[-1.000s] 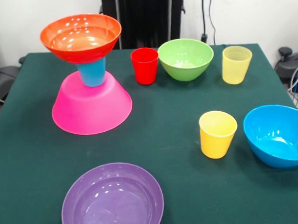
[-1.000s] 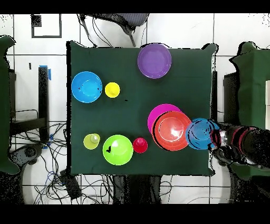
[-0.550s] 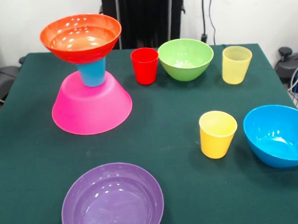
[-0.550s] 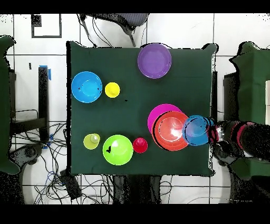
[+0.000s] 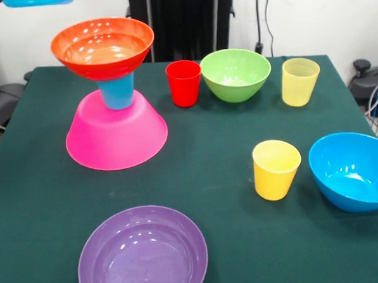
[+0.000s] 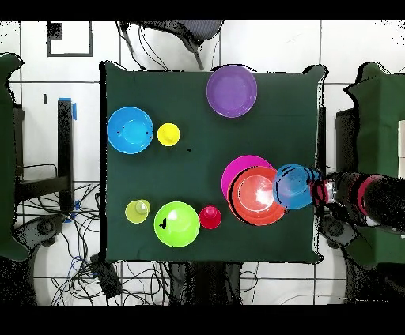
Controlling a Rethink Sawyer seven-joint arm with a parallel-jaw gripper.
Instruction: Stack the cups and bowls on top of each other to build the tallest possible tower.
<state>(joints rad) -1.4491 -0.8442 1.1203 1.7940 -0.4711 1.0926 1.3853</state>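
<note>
A small blue bowl (image 6: 293,186) hangs at the arm's (image 6: 372,199) end, overlapping the rim of the orange bowl (image 5: 103,47) atop the tower (image 5: 116,129). The gripper pinches it.

small blue bowl (image 5: 39,0) cropped, claw hidden

Glossy plastic bowls (image 5: 142,255), matt tablecloth (image 5: 221,152)

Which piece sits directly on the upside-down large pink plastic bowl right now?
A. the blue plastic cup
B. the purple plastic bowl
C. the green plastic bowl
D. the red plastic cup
A: the blue plastic cup stands on the upturned large pink plastic bowl, holding up the orange plastic bowl.
</note>
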